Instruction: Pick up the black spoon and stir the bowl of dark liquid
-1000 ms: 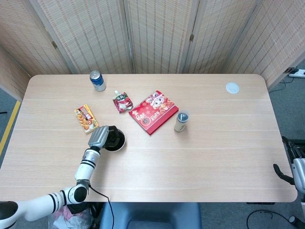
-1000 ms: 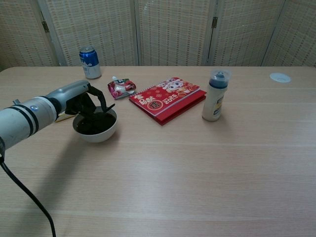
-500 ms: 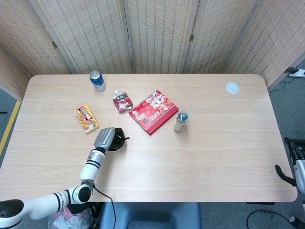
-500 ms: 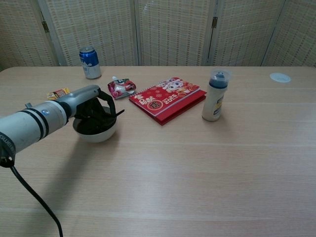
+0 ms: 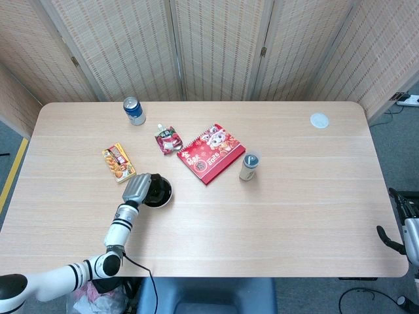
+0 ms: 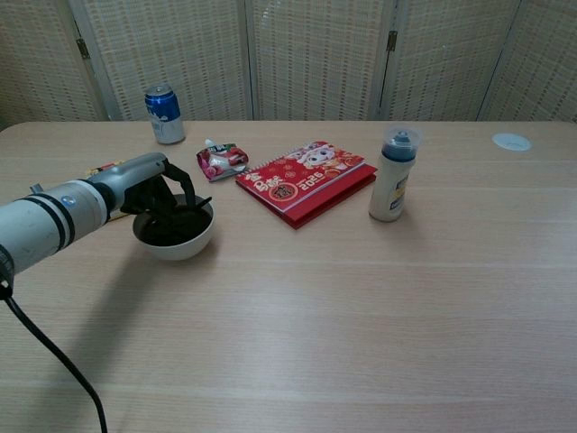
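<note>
My head camera looks almost straight down from high above, taking in the whole table (image 5: 275,216) with the folding screen (image 5: 216,46) along the 12 o'clock edge. My chest camera sits low at the near edge, tilted down toward 12 o'clock and much closer to the tabletop. Both share the table's middle: the bowl (image 6: 174,232) at about 9 o'clock, the red notebook (image 6: 306,182) and the bottle (image 6: 393,175) near the centre.
</note>
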Available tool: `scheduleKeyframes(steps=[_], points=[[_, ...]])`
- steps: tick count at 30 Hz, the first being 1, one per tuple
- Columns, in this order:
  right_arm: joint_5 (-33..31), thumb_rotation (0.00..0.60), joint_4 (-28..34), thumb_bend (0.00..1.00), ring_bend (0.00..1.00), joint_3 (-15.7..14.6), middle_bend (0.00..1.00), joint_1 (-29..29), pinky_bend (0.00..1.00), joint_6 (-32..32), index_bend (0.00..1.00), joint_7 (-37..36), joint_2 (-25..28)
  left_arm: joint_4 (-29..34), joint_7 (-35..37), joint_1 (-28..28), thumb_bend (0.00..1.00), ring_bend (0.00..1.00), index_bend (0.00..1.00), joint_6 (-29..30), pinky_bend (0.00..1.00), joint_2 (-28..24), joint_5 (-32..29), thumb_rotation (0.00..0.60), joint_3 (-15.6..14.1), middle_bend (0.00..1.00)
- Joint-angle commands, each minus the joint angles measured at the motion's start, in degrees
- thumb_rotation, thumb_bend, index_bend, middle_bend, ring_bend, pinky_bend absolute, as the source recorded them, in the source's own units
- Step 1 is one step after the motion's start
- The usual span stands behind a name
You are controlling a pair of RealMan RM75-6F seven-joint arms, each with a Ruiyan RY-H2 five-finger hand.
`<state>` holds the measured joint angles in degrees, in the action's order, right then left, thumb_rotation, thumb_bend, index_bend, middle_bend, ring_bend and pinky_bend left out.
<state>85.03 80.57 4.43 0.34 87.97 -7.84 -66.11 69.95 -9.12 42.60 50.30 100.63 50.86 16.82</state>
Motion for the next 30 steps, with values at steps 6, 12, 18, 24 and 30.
scheduleKeyframes(steps=[6,12,18,24,30], points=[[0.07,0.600,-0.12,0.24,0.35,-0.04,0.20,-0.11,0.27,0.18,0.00,-0.19,-0.04,3.01,-0.67,-0.31,0.48,0.99,0.67,0.66,1.00,-0.41,1.36,0.600,-1.21,1.00],[-0.09,0.600,-0.23,0.24,0.35,0.09,0.20,-0.27,0.28,0.42,0.00,-0.70,-0.08,-0.67,-1.52,1.69,0.48,0.99,0.67,-0.33,1.00,2.12,-0.31,0.600,0.12,1.00],[0.00,0.600,-0.42,0.24,0.35,0.24,0.20,-0.20,0.27,0.55,0.00,-0.86,-0.06,-3.64,-1.82,2.68,0.48,0.99,0.67,-0.40,1.00,3.05,-1.86,0.600,1.58,1.00],[0.03,0.600,-0.88,0.24,0.35,0.35,0.20,0.18,0.27,0.10,0.00,-1.19,-0.31,-1.93,-2.01,1.43,0.48,0.99,0.67,0.71,1.00,1.23,-1.58,0.600,0.95,1.00],[0.32,0.600,-1.21,0.24,0.35,0.35,0.20,0.45,0.27,-0.02,0.00,-1.42,-0.48,1.96,-2.41,-0.32,0.48,0.99,0.67,1.70,1.00,-1.35,-0.50,0.600,-0.73,1.00]])
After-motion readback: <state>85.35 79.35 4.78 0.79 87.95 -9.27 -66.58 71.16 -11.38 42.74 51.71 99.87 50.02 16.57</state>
